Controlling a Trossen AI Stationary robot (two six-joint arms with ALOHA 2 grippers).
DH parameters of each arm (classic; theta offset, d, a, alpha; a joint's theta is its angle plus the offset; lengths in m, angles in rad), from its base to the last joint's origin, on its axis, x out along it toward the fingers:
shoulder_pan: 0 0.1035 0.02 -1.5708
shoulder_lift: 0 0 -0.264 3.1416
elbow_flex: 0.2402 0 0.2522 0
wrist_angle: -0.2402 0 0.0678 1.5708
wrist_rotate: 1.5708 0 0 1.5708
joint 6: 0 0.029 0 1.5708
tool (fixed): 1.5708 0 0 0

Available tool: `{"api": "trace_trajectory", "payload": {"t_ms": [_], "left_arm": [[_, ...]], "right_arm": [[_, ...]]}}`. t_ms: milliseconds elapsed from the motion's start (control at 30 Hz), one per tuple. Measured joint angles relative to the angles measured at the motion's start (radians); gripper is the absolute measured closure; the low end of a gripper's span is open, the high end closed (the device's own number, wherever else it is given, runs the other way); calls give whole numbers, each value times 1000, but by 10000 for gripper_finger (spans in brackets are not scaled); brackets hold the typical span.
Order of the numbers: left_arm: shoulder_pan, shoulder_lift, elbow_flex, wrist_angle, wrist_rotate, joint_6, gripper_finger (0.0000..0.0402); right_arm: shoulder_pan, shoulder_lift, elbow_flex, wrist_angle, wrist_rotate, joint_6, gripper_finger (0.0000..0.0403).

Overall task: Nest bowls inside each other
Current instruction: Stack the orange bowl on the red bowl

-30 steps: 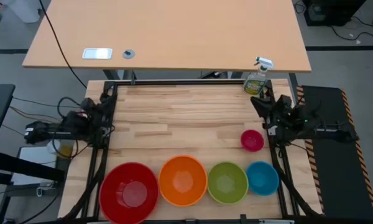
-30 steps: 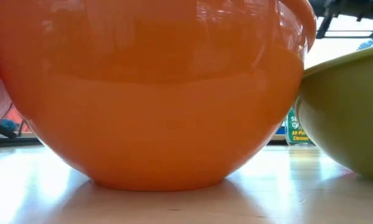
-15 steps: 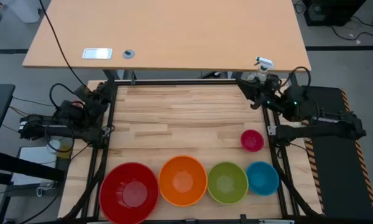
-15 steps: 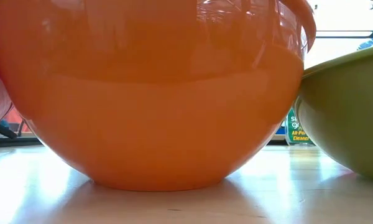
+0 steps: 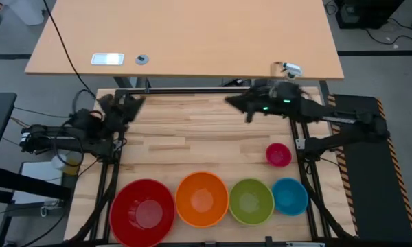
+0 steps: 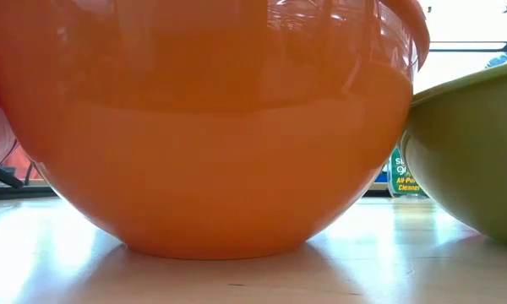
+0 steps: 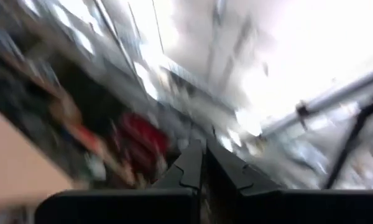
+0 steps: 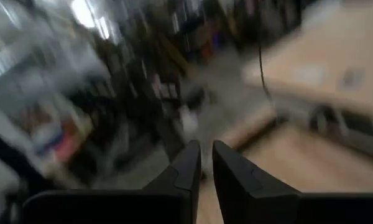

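Four bowls stand on their bases in a row at the table's near edge: red, orange, green and blue. The small pink bowl stands alone behind the blue one. The low view is filled by the orange bowl and the green bowl. My left gripper hangs shut over the table's far left corner. My right gripper hangs over the far middle, its fingers a narrow gap apart with nothing between them. Both are far from the bowls.
A green spray bottle stands at the far right corner, mostly under my right arm; its label shows in the low view. A black frame borders the table. Bare wood lies between the arms and the bowls.
Both arms have risen from their folded rest at the table's sides. My right gripper has swung from the right edge toward the far middle, tipping up to level. My left gripper has lifted and come in over the far left corner. The bowls have stayed put.
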Motion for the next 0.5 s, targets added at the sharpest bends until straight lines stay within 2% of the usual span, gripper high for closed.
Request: {"api": "trace_trajectory", "payload": {"t_ms": [100, 200, 300, 500], "left_arm": [[-8, -1, 0, -134, 69, -18, 375], [-30, 0, 0, -229, 77, 7, 361], [-52, -1, 0, -290, 44, 27, 326], [-83, -1, 0, -415, 25, 28, 242]], "right_arm": [[14, 97, 105, -153, -62, -30, 351], [30, 179, 185, -272, -130, -77, 351], [50, 240, 243, -365, -181, -108, 351], [108, 337, 310, -554, -180, -232, 350]]}}
